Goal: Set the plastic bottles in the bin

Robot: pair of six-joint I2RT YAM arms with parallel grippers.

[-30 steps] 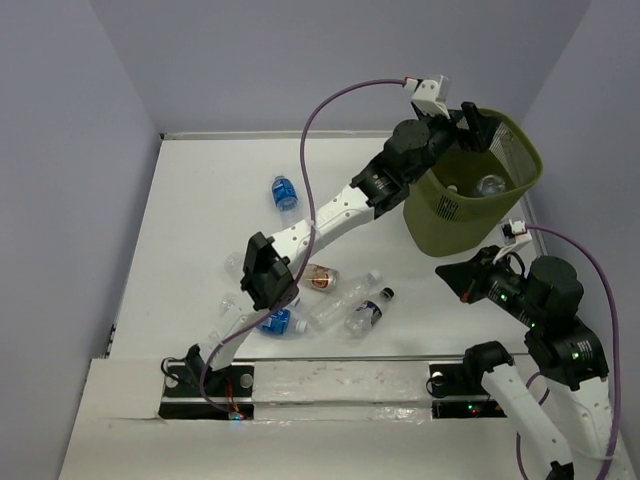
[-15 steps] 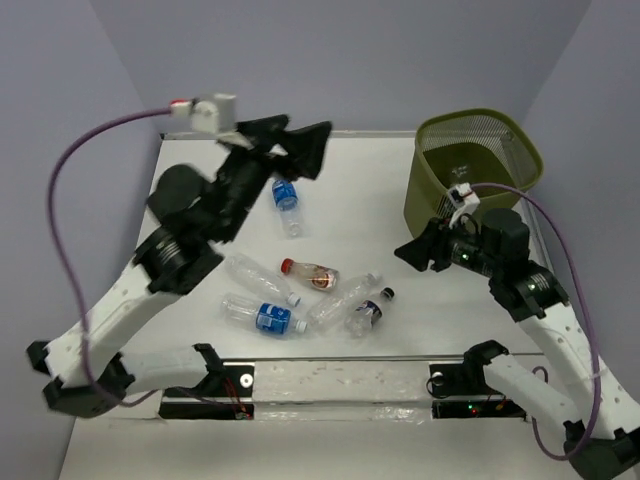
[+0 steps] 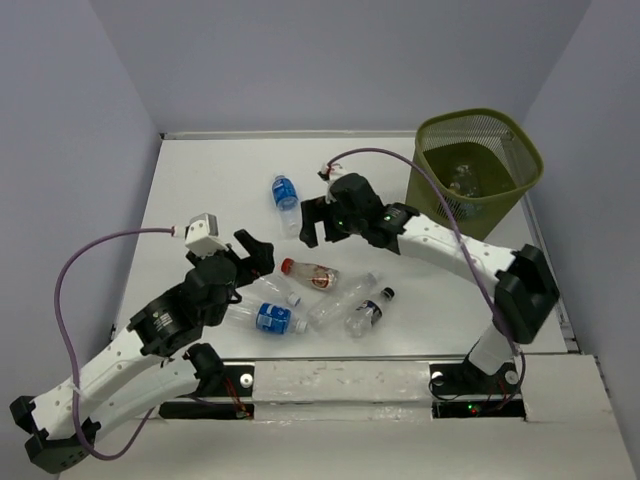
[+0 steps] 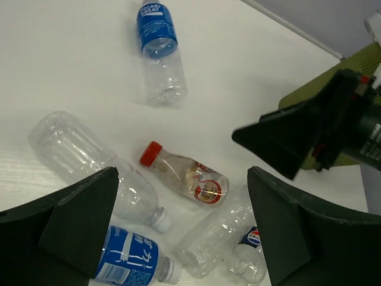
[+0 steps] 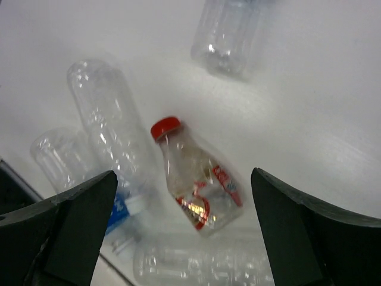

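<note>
Several plastic bottles lie in a loose pile mid-table: a red-capped one [image 3: 310,273], a label-less one [image 3: 272,290], a blue-labelled one [image 3: 268,317], another clear one [image 3: 342,302] and a dark-capped one [image 3: 368,312]. A further blue-labelled bottle [image 3: 286,200] lies apart, farther back. My left gripper [image 3: 252,255] hovers open just left of the pile, and its wrist view has the red-capped bottle [image 4: 187,177] ahead of the jaws. My right gripper [image 3: 322,225] hangs open just behind the pile, over the red-capped bottle [image 5: 196,179]. Neither holds anything. The bin [image 3: 520,150] stands at the back right.
Some clear bottles lie inside the bin [image 3: 465,180]. The right arm stretches from its base diagonally across the table's right half. The two grippers are close together over the pile, with the right gripper [image 4: 297,143] showing in the left wrist view. Walls enclose the table.
The left arm swung away from the bin, round to the left, and came down beside the pile. The right arm reached leftward over the pile and its jaws opened.
</note>
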